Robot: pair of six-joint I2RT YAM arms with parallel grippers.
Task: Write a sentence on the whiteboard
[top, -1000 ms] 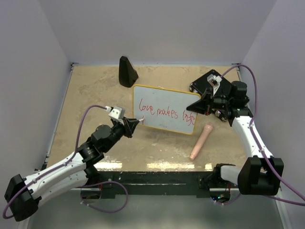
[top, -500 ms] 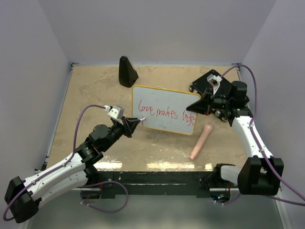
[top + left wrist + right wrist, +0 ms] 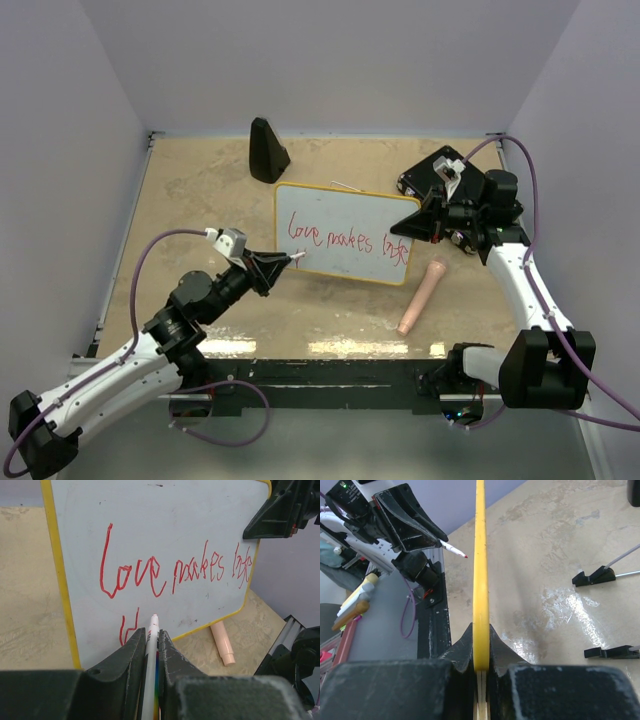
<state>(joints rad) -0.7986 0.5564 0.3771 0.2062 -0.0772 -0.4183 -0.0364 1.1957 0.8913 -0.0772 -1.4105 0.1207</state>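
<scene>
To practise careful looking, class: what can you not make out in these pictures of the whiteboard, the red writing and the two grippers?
- Top view: the right gripper covers the right edge of the whiteboard.
- Left wrist view: the left gripper cuts off the second line's strokes and hides part of the marker.
- Right wrist view: the whiteboard is edge-on, so its writing face is unseen.

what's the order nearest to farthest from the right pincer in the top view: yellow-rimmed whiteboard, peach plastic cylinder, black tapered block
1. Yellow-rimmed whiteboard: right edge clamped in the right pincer.
2. Peach plastic cylinder: just nearward, on the table.
3. Black tapered block: back left, beyond the board.
</scene>
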